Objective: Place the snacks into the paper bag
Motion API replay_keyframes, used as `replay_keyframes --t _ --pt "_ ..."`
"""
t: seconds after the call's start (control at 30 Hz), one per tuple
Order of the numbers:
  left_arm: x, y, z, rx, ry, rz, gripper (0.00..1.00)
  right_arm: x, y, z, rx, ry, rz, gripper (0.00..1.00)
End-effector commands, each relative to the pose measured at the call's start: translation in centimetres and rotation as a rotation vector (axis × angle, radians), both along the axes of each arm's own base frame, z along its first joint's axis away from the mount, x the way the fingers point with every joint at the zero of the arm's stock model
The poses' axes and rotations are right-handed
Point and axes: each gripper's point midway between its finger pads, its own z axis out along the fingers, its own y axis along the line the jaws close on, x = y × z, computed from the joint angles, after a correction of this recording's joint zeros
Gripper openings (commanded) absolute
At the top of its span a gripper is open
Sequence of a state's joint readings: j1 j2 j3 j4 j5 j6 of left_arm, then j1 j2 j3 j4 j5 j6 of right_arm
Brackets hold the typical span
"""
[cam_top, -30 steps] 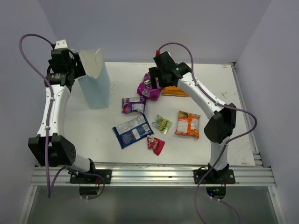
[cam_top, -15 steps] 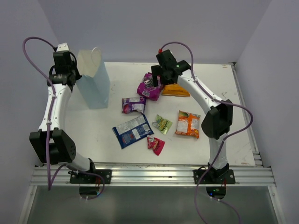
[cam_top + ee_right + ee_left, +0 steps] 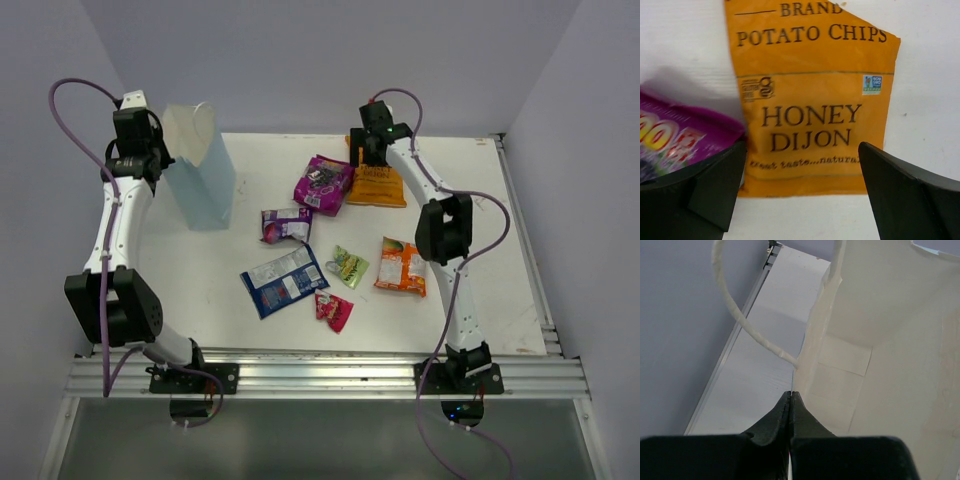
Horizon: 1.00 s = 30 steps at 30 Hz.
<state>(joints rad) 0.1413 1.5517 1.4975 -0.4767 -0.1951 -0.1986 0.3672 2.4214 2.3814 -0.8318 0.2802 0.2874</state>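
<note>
The paper bag (image 3: 205, 175) stands upright at the far left of the table (image 3: 480, 200) — pale blue-white, creased, mouth open, with a white loop handle (image 3: 735, 310). The left gripper (image 3: 791, 399) pinches the bag's wall, jaws pressed together. The right gripper (image 3: 802, 150) hangs over the orange packet (image 3: 810, 100) at the back, jaws spread wide and holding nothing — a purple packet (image 3: 670, 140) just beside it. A blue-and-white packet (image 3: 285, 280), a small red packet (image 3: 334, 310) and an orange-and-white packet (image 3: 402, 265) lie mid-table.

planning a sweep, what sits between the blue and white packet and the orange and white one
The small green-yellow packet lies between the blue-and-white packet and the orange-and-white packet, seen in the top view.
</note>
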Motion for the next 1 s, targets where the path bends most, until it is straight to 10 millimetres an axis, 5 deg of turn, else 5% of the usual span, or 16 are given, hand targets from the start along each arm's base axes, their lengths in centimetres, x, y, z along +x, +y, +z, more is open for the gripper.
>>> replay_keyframes --t 0.0,0.27,0.37,0.4,0.43,0.47,0.7,0.8,0.97 --pt "1.0 0.0 0.7 -0.002 -0.031 -0.023 0.00 2.7 -2.0 -0.4 -0.043 -0.064 -0.052 0.99" --pt "1.8 -0.1 1.1 0.004 -0.032 -0.044 0.00 4.7 -4.4 -5.0 -0.087 -0.045 -0.088 0.93" --pt "2.0 -0.2 0.8 -0.002 -0.029 -0.051 0.00 4.0 -4.6 -6.4 -0.097 -0.008 -0.089 0.43" --pt "2.0 -0.2 0.7 -0.006 -0.028 -0.051 0.00 3.8 -4.8 -6.5 -0.104 -0.001 -0.091 0.14" --pt "2.0 -0.3 0.7 -0.007 -0.029 -0.054 0.00 3.8 -4.9 -6.1 -0.110 -0.006 -0.099 0.01" --pt "2.0 -0.3 0.7 -0.010 -0.030 -0.053 0.00 3.7 -5.1 -5.7 -0.118 -0.011 -0.102 0.00" --pt "1.9 -0.5 0.9 -0.020 -0.031 -0.055 0.00 5.3 -3.3 3.5 -0.014 -0.186 -0.071 0.00" --pt "1.7 -0.6 1.1 -0.027 -0.036 -0.056 0.00 5.3 -1.5 10.0 0.055 -0.314 -0.038 0.00" --pt "1.7 -1.0 1.4 -0.040 -0.045 -0.073 0.00 3.5 5.3 23.7 0.332 -0.602 0.085 0.00"
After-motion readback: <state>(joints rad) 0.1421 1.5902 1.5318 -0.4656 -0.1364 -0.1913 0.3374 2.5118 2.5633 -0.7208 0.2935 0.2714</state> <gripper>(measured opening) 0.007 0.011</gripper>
